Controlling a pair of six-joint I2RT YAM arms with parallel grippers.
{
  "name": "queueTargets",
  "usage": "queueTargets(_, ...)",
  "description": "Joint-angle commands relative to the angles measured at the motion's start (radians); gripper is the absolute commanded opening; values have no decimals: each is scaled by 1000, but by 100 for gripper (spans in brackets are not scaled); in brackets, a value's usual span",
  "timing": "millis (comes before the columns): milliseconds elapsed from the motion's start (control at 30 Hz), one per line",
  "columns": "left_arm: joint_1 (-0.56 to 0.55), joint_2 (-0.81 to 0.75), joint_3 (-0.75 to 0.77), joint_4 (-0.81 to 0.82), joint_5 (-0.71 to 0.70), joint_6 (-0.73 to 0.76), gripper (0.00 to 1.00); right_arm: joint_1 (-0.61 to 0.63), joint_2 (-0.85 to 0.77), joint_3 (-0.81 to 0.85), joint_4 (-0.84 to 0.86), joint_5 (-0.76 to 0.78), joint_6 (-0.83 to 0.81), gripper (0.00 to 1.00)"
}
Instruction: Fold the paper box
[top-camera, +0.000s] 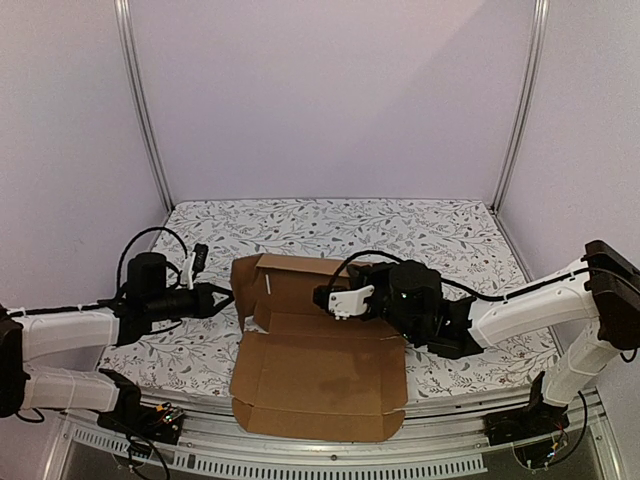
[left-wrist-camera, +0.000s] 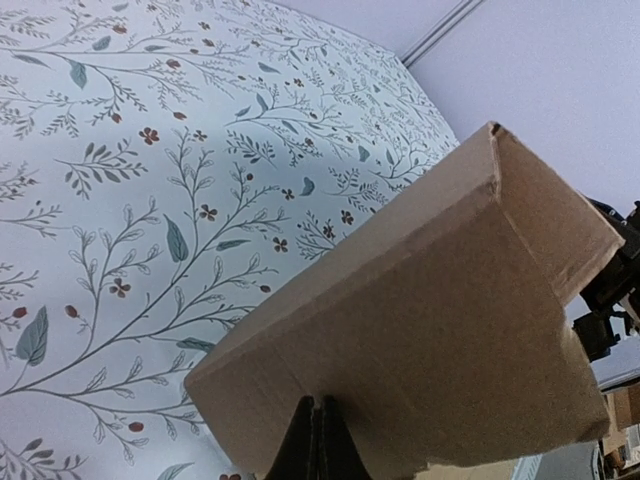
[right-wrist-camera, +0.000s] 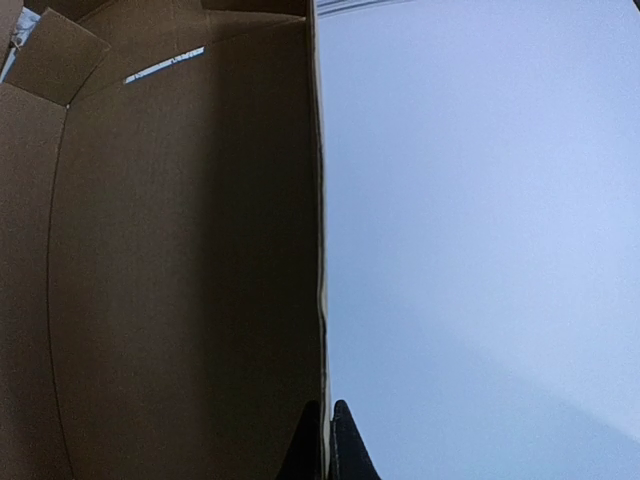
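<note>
The paper box (top-camera: 320, 375) is a brown cardboard sheet, partly raised, in the middle of the table. Its wide lid panel lies flat toward the near edge, and its back and side walls stand up. My left gripper (top-camera: 228, 298) is shut, its tips pressed against the outside of the left wall (left-wrist-camera: 430, 300) with nothing between them (left-wrist-camera: 320, 402). My right gripper (top-camera: 322, 297) reaches in from the right. In the right wrist view it (right-wrist-camera: 328, 405) is shut on the thin top edge of a standing wall (right-wrist-camera: 180, 250), one finger on each side.
A floral cloth (top-camera: 450, 230) covers the table. Aluminium posts (top-camera: 145, 110) (top-camera: 520, 110) and pale walls enclose the back and sides. The lid panel's front edge reaches the table's near rail (top-camera: 330, 450). Both arm bases sit at the near corners.
</note>
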Motion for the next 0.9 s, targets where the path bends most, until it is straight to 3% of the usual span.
queueTargets(0, -19, 29, 34, 36, 12, 15, 2, 14, 25, 12, -21, -3, 32, 0)
queueTargets(867, -86, 239, 165, 52, -50, 95, 0, 13, 40, 7, -12, -4, 31, 0)
